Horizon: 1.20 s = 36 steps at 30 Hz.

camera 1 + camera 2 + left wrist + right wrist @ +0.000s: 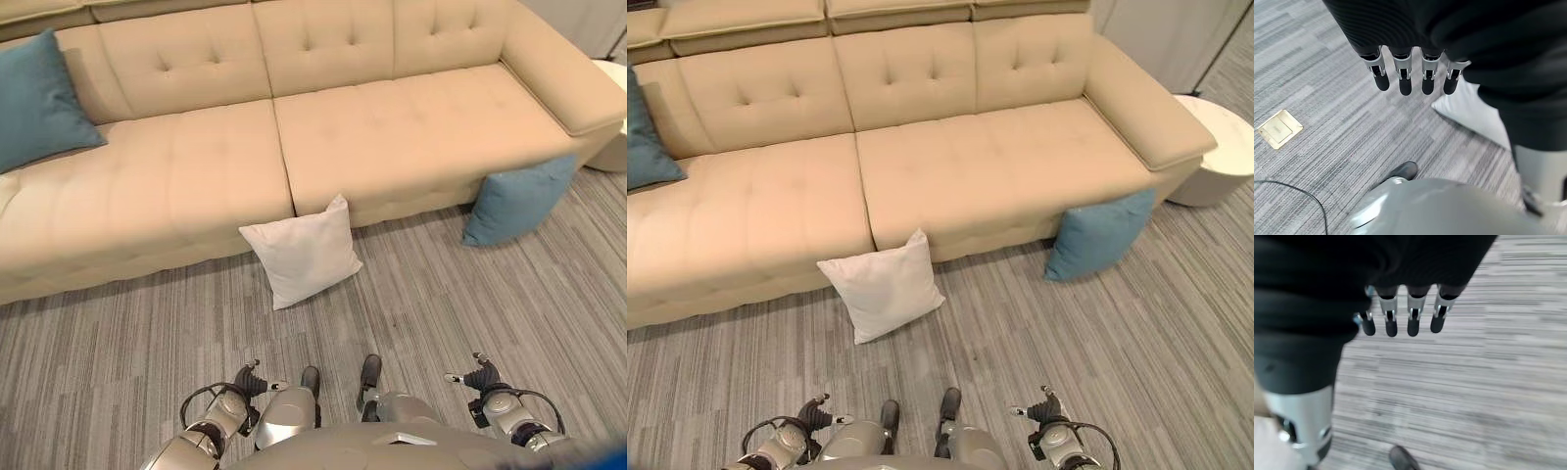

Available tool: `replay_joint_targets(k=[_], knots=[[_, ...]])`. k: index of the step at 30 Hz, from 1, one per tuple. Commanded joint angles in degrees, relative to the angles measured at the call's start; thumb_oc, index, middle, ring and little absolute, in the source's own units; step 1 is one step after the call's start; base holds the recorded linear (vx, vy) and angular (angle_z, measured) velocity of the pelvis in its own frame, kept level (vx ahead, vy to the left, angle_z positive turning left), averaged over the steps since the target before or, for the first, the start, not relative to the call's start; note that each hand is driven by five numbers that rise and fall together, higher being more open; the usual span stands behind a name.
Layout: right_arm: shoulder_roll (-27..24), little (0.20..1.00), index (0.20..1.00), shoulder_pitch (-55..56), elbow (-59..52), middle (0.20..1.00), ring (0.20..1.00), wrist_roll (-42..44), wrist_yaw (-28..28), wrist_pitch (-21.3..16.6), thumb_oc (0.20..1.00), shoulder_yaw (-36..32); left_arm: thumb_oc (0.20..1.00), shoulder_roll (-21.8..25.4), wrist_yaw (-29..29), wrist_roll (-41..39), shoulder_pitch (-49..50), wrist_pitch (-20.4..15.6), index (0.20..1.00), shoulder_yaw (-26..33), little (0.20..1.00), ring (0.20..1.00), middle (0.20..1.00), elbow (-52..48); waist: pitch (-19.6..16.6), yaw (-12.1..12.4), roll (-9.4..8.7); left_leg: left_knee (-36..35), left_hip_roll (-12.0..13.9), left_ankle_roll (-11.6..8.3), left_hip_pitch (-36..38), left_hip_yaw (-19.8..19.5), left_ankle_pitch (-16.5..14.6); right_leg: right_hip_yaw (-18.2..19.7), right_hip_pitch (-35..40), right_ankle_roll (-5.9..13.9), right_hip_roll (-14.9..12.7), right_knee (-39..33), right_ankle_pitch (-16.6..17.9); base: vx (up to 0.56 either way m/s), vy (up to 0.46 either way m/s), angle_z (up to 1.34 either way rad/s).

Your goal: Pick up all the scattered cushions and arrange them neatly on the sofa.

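A square white cushion [302, 252], plump with pointed corners, stands tilted on the grey striped carpet [441, 294], leaning against the front of the beige tufted sofa [392, 108]. A teal cushion [516, 199] leans against the sofa's front further right, also on the carpet. Another teal cushion [37, 98] rests on the seat at the sofa's left end. A round white side table [1220, 147] stands beside the right armrest. The left hand [1405, 73] and right hand [1400, 316] hang low over the carpet, fingers straight and empty.
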Motion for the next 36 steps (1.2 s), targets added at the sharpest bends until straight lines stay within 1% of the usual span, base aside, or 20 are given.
replay_joint_targets(k=[1, 3, 4, 5, 6, 8, 9, 12, 13, 16, 19, 22, 23, 24, 25, 27, 30, 32, 35, 36], knots=[[-1.3, 1.0, 1.0, 3.7, -1.3, 1.0, 1.0, 0.4, 0.2, -0.3, 1.0, 1.7, 1.0, -0.2, -0.9, 0.4, 0.0, -0.5, 1.0, 1.8, 1.0, 1.0, 1.0, 2.3, -4.0, -1.7, -2.85, 4.0, -5.4, 0.03, -4.4, -3.2, -0.6, 2.1, 10.2, 7.02, -4.5, -7.2, -4.0, 0.13, 0.168, 0.23], [-1.2, 1.0, 1.0, 3.7, -1.3, 1.0, 1.0, 0.2, 0.4, -0.3, 1.0, 1.8, 1.0, -0.2, -0.9, 0.5, -0.1, -0.4, 1.0, 2.0, 1.0, 1.0, 1.0, 2.4, -4.1, -1.5, -2.77, 3.7, -5.7, 0.27, -4.1, -3.6, -0.7, 2.3, 10.2, 7.05, -4.6, -6.3, -4.4, 0.09, 0.138, 0.13], [-1.0, 1.0, 1.0, 3.3, -1.6, 1.0, 1.0, -0.4, 0.7, -0.2, 1.0, 2.2, 1.0, 0.2, -1.0, 0.3, 0.0, -0.4, 1.0, 2.5, 1.0, 1.0, 1.0, 2.3, -3.9, -0.9, -2.35, 3.1, -6.2, 1.2, -3.1, -4.6, -0.8, 2.4, 9.1, 7.19, -5.3, -1.4, -5.3, 0.08, 0.131, -0.08], [-1.0, 1.0, 1.0, 3.2, -1.5, 1.0, 1.0, -0.4, 0.7, -0.2, 1.0, 2.2, 1.0, 0.3, -1.0, 0.3, 0.0, -0.4, 1.0, 2.5, 1.0, 1.0, 1.0, 2.3, -4.0, -0.9, -2.37, 3.1, -6.3, 1.23, -3.2, -4.6, -0.8, 2.4, 9.0, 7.22, -5.4, -1.1, -5.4, 0.13, 0.219, -0.09], [-1.0, 1.0, 1.0, 2.7, -1.7, 1.0, 1.0, -0.8, 1.0, -0.3, 1.0, 2.6, 1.0, 0.7, -1.0, 0.0, -0.1, -0.5, 1.0, 2.9, 1.0, 1.0, 1.0, 2.2, -3.0, -0.7, -1.82, 3.0, -6.5, 2.0, -2.3, -5.9, -1.0, 3.5, 6.2, 7.46, -5.9, 5.8, -5.7, 0.07, 0.128, 0.02], [-1.1, 1.0, 1.0, 2.5, -1.8, 1.0, 1.0, -0.7, 0.9, -0.6, 1.0, 2.7, 1.0, 1.0, -1.0, -0.1, -0.4, -0.6, 1.0, 2.9, 1.0, 1.0, 1.0, 2.1, -2.9, -1.1, -1.6, 3.2, -6.9, 2.31, -2.4, -7.2, -0.8, 5.1, 4.6, 7.7, -5.3, 8.3, -5.1, 0.08, 0.106, 0.18], [-1.2, 1.0, 1.0, 2.6, -1.6, 1.0, 1.0, -0.4, 1.1, -0.6, 1.0, 2.9, 1.0, 1.3, -0.8, -0.1, -0.6, -0.7, 1.0, 2.7, 1.0, 1.0, 1.0, 2.0, -2.6, -2.3, -1.31, 2.6, -7.7, 2.62, -0.6, -10.2, -1.0, 10.9, 2.0, 7.38, -1.9, 10.5, -5.1, 0.13, 0.063, 0.36], [-1.7, 1.0, 1.0, 2.8, -1.2, 1.0, 1.0, -0.5, 1.1, -0.4, 1.0, 3.5, 1.0, 1.2, -0.9, -0.1, -0.3, -0.9, 1.0, 2.6, 1.0, 1.0, 1.0, 2.2, -2.4, -3.0, -1.3, 1.5, -8.9, 2.77, 1.9, -13.5, -1.2, 15.6, -0.6, 7.33, 1.1, 7.5, -4.0, 0.21, 0.01, 0.68], [-1.8, 1.0, 1.0, 2.9, -1.0, 1.0, 1.0, -0.9, 1.2, -0.1, 1.0, 4.1, 1.0, 1.1, -0.9, -0.3, -0.3, -1.2, 1.0, 2.8, 1.0, 1.0, 1.0, 2.5, -1.8, -3.8, -1.56, 1.2, -10.1, 2.76, 3.8, -17.2, -1.4, 17.6, -3.3, 7.75, 2.8, 4.6, -1.5, 0.24, -0.052, 0.71], [-1.9, 1.0, 1.0, 3.2, -0.6, 1.0, 1.0, -1.6, 1.3, 0.1, 1.0, 4.1, 1.0, 1.2, -0.6, -0.3, -0.3, -1.4, 1.0, 3.1, 1.0, 1.0, 1.0, 2.7, -1.4, -4.1, -1.79, 0.7, -10.7, 2.32, 5.3, -19.8, -1.7, 17.9, -4.8, 8.39, 3.5, 4.1, -0.3, 0.19, -0.115, 0.72], [-2.0, 1.0, 1.0, 4.1, 0.2, 1.0, 1.0, -1.5, 1.4, -0.1, 1.0, 3.3, 1.0, 0.7, -0.4, -0.4, 0.1, -1.7, 1.0, 3.6, 1.0, 1.0, 1.0, 3.0, -3.4, -3.8, -2.56, 1.2, -10.0, 0.49, 6.0, -21.6, -2.9, 17.0, -0.1, 7.23, 2.4, -1.7, 0.2, 0.25, -0.213, 0.9], [-2.4, 1.0, 1.0, 4.4, 0.1, 1.0, 1.0, -0.1, 1.6, -0.3, 1.0, 2.3, 1.0, 0.4, -0.5, -0.7, -0.1, -1.4, 1.0, 3.3, 1.0, 1.0, 1.0, 2.7, -3.6, -3.9, -3.33, 7.1, -8.9, -1.45, 3.2, -19.9, -4.5, 15.5, 4.1, 6.15, 1.8, -5.0, -0.6, 0.14, -0.149, 0.61], [-2.5, 1.0, 1.0, 4.4, 0.1, 1.0, 1.0, 0.4, 1.5, -0.5, 1.0, 2.0, 1.0, 0.2, -0.5, -1.0, -0.4, -1.5, 1.0, 3.0, 1.0, 1.0, 1.0, 2.2, -3.2, -4.0, -3.69, 10.5, -8.7, -1.84, 1.3, -17.9, -4.8, 14.6, 5.5, 5.72, 1.2, -5.9, -1.1, 0.06, -0.038, 1.0], [-2.6, 1.0, 1.0, 4.4, 0.1, 1.0, 1.0, 0.9, 1.8, -0.3, 1.0, 1.7, 1.0, 0.2, -0.5, -1.1, -0.6, -1.4, 1.0, 2.7, 1.0, 1.0, 1.0, 2.0, -2.8, -4.4, -3.83, 11.4, -7.2, -1.86, -1.0, -12.7, -5.1, 13.1, 6.8, 5.65, 0.1, -6.9, -1.7, 0.04, 0.034, 0.92], [-2.7, 1.0, 1.0, 4.5, 0.2, 1.0, 1.0, 1.2, 1.7, -0.3, 1.0, 1.4, 1.0, 0.2, -0.5, -0.7, -0.7, -1.2, 1.0, 2.5, 1.0, 1.0, 1.0, 2.0, -2.7, -4.4, -3.88, 9.3, -5.3, -1.86, -2.6, -8.8, -3.9, 11.9, 7.8, 5.71, -0.4, -7.7, -2.1, 0.08, 0.097, 1.47], [-2.5, 1.0, 1.0, 4.0, 0.0, 1.0, 1.0, 1.5, 1.8, -0.2, 1.0, 1.3, 1.0, 0.9, -0.7, -0.2, -1.0, -0.9, 1.0, 2.3, 1.0, 1.0, 1.0, 2.3, -2.4, -4.5, -4.19, 7.8, -3.8, -2.32, -6.3, -5.3, -0.5, 10.2, 8.6, 5.64, -0.9, -7.4, -3.3, 0.17, 0.135, 1.09], [-1.8, 1.0, 1.0, 4.1, 0.0, 1.0, 1.0, 0.5, 2.4, -0.1, 1.0, 1.7, 1.0, 1.2, -1.0, 0.2, 0.1, -0.7, 1.0, 3.4, 1.0, 1.0, 1.0, 2.9, -3.0, -4.0, -4.13, 5.2, -4.2, -1.55, -4.2, -5.4, -0.1, 10.8, 9.5, 5.97, -1.3, -6.7, -4.2, 0.21, 0.195, -0.23], [-1.2, 1.0, 1.0, 3.6, -0.4, 1.0, 1.0, -0.4, 2.7, 0.0, 1.0, 2.5, 1.0, 1.8, -1.0, 0.0, 0.4, -0.8, 1.0, 4.5, 1.0, 1.0, 1.0, 3.1, -3.6, -3.0, -4.21, 4.9, -5.4, 0.02, -3.3, -5.6, -1.1, 12.5, 8.7, 7.03, -2.4, -4.4, -4.4, 0.22, 0.31, -0.27], [-1.2, 1.0, 1.0, 2.1, -1.3, 1.0, 1.0, -1.1, 2.7, -0.1, 1.0, 3.2, 1.0, 3.0, -0.7, -0.5, 0.1, -0.9, 1.0, 5.2, 1.0, 1.0, 1.0, 2.8, -3.1, -2.5, -3.35, 4.0, -6.4, 2.09, -2.1, -5.6, -1.7, 14.0, 4.4, 8.95, -3.1, 3.5, -3.9, 0.09, 0.219, -0.35], [-1.2, 1.0, 1.0, 1.9, -1.6, 1.0, 1.0, -1.0, 2.6, -0.3, 1.0, 3.3, 1.0, 3.2, -0.7, -0.8, 0.0, -1.2, 1.0, 5.1, 1.0, 1.0, 1.0, 2.6, -3.1, -3.1, -2.8, 2.2, -6.5, 2.15, -0.7, -6.4, -1.4, 14.6, 2.6, 9.34, -2.9, 4.1, -3.1, 0.09, 0.098, -0.67]])
